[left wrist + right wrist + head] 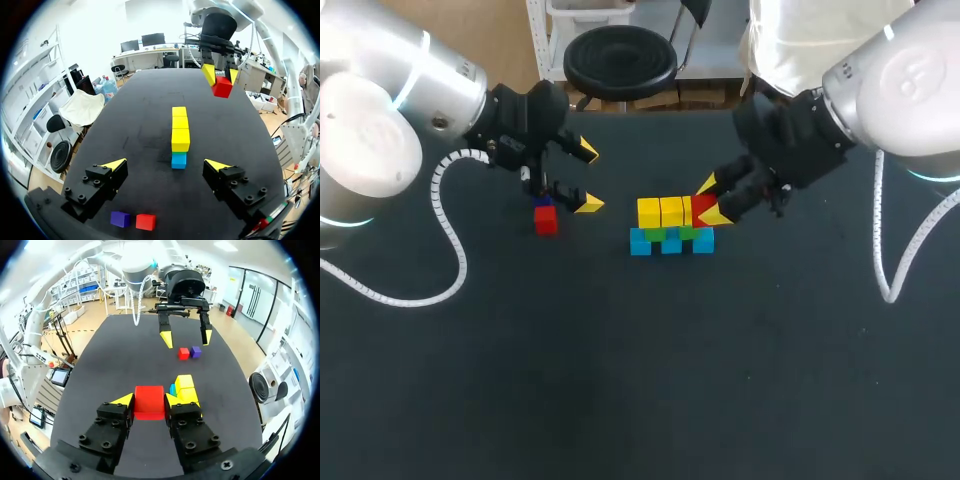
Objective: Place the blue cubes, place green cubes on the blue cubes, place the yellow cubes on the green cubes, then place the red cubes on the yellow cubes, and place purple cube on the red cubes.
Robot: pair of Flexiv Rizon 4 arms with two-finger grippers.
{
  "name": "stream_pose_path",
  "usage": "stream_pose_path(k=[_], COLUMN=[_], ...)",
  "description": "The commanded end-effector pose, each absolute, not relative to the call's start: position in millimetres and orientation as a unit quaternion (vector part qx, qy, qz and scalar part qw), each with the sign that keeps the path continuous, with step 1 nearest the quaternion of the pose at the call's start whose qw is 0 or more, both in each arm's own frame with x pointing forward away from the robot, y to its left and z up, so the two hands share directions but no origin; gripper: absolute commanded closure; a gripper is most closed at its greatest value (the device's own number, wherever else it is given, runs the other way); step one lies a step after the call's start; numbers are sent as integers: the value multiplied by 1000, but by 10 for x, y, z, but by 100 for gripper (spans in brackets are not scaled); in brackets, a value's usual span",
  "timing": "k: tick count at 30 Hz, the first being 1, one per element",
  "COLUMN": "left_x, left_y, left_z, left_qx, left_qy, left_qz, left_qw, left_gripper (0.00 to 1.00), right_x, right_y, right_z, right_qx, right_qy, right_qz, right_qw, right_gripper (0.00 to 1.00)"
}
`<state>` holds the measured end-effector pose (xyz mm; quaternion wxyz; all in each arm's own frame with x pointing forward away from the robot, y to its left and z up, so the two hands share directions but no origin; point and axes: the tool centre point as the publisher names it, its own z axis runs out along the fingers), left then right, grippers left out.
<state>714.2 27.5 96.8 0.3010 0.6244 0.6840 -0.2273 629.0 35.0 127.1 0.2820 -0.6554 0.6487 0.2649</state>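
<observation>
- The right gripper is closed on a red cube. Its two yellow-tipped fingers press the cube from opposite sides and stand only as far apart as the cube is wide.
- In the left wrist view this held cube hangs in the air, clear of the table and of the other cubes.
- The stack is just beside the right gripper, next to one of its fingers and lower than the held cube.
- The blue cubes form the bottom row of the stack.
- The green cubes sit on the blue ones.
- The yellow cubes sit in a row on top of the green ones.
- The left gripper is wide open and holds nothing, with its fingers far apart.
- From the left wrist, the stack lies ahead of the left gripper, in line with the gap between its fingers and well apart from them.
- A second red cube and the purple cube lie on the table under the left gripper, back towards its wrist. They are side by side and close together, and neither finger touches them.
</observation>
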Motion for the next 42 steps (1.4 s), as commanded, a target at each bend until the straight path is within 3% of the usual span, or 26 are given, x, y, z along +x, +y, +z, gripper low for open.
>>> stream_pose_path(k=[1, 42], left_x=[7147, 7147], left_y=[283, 283], left_z=[961, 961], left_qx=[625, 625], left_qy=[682, 682], left_qz=[-229, -229], left_qw=[302, 302], left_gripper=[0, 0], right_x=[6419, 6627], right_y=[395, 428], right_z=[1228, 1044], right_qx=[-658, -642], right_qy=[642, 668], right_qz=[279, 269], right_qw=[279, 264], right_gripper=[100, 100])
